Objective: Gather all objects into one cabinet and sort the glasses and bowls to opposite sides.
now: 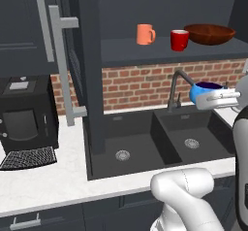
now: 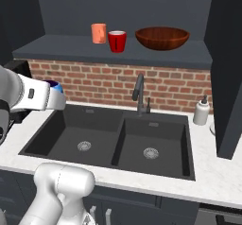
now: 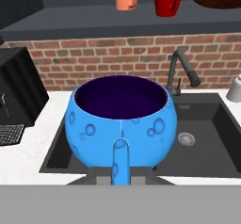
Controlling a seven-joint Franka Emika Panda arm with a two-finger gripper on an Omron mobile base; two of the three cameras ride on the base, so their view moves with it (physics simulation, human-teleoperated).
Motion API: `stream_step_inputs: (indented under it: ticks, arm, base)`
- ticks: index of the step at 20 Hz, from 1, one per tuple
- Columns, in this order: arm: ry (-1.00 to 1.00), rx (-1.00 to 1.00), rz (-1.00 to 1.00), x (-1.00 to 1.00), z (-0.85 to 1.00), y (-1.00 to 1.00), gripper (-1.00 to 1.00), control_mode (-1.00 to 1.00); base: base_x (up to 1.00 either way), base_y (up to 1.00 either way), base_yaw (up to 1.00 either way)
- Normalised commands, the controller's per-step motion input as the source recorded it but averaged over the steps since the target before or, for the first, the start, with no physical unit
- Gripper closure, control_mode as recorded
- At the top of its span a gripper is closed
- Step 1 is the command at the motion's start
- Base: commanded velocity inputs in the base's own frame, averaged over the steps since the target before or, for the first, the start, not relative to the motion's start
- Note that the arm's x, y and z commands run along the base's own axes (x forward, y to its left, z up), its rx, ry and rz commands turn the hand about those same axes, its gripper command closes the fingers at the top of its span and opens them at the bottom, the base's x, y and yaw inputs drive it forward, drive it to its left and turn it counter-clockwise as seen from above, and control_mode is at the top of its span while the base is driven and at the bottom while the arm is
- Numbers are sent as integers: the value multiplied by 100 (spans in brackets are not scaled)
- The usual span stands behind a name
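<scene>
While we are lifting the blue mug (image 3: 123,119) over the sink (image 2: 113,139), a slip is threatening.
Gripper (image 3: 120,164) fingers are clamping its near rim; it could knock the faucet.

brick backsplash (image 2: 94,84) | black double sink (image 2: 113,141) | white counter (image 1: 48,184)

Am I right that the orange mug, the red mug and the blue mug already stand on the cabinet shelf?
Not quite: the blue mug is in the gripper above the sink, as the hand view shows. On the shelf stand the orange mug, red mug and brown bowl.
</scene>
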Motion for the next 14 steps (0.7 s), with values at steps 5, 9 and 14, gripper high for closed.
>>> stream_step_inputs:
  ticks: [5, 9, 14]
  arm:
    - [0, 0, 2, 0, 3, 28, 100, -100]
    - [-1, 0, 9, 0, 23, 87, 100, -100]
    - [-3, 0, 10, 15, 34, 74, 100, -100]
  base:
    - [4, 20, 2]
    - [0, 0, 0]
    - [0, 0, 0]
